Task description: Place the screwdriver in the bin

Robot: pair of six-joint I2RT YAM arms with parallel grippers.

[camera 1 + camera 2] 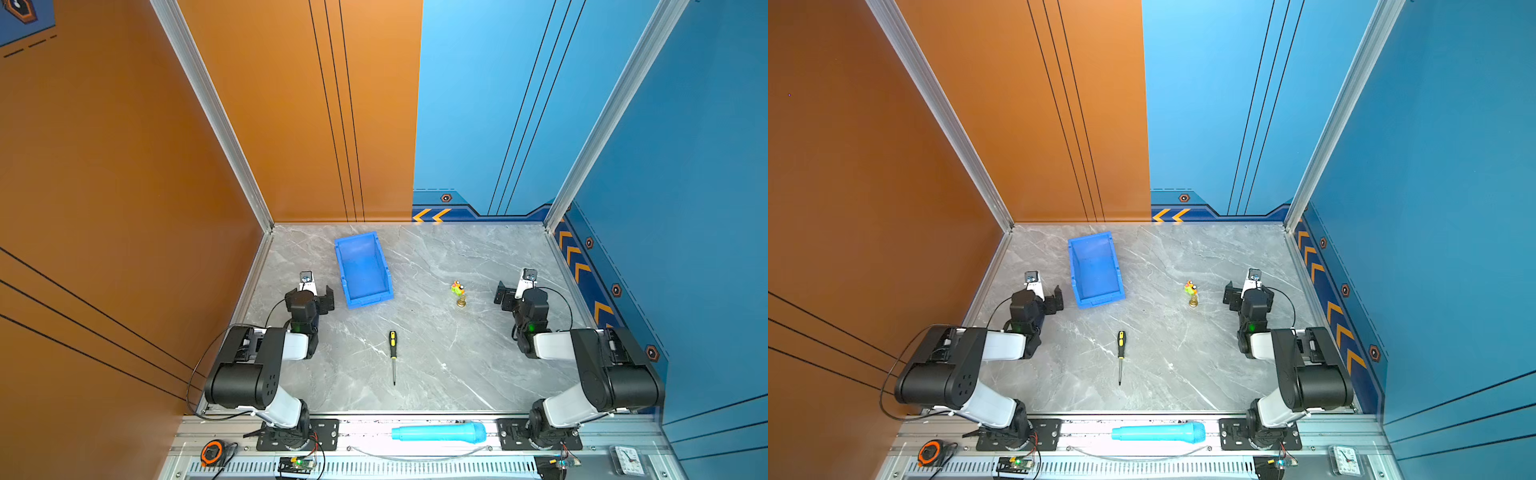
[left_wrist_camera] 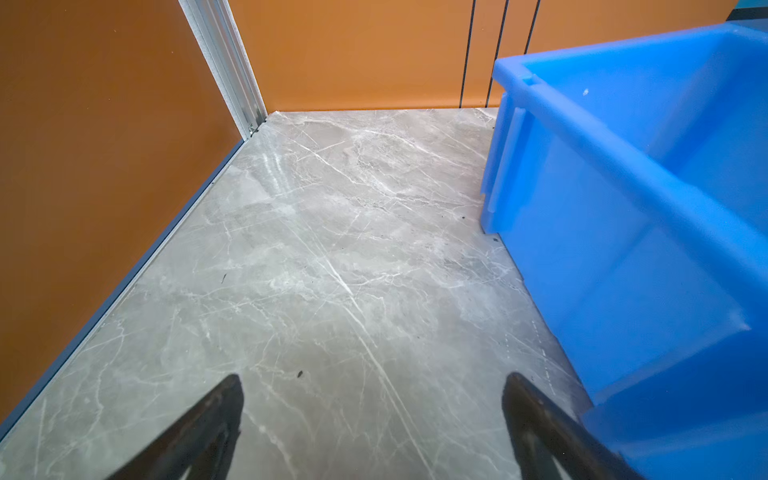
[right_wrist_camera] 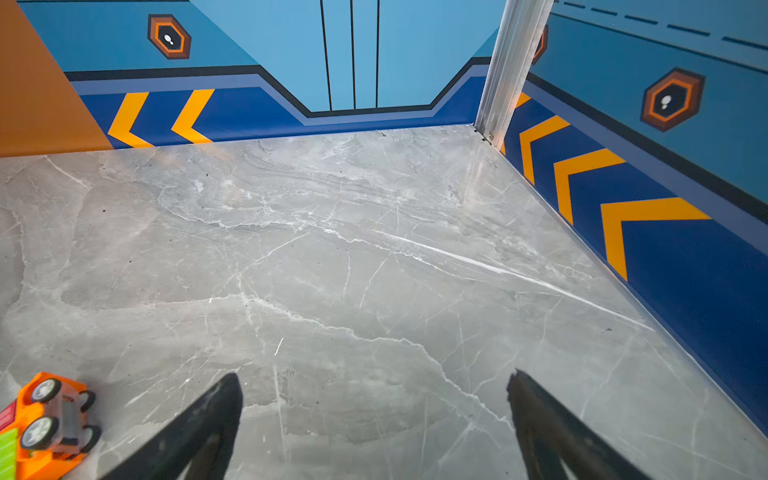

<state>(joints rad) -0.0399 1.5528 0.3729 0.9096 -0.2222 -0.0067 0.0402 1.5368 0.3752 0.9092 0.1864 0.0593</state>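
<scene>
Marble tabletop (image 1: 457, 365): screwdriver (image 1: 393, 356) outside bin (image 1: 369, 298)

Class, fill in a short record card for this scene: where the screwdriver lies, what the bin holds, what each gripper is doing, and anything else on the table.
screwdriver: flat on the table, front middle, handle toward the back, untouched
bin: upright and empty, back left of the table
left gripper: open, holding nothing, beside the bin
right gripper: open, holding nothing
other: toy car near the right gripper
</scene>
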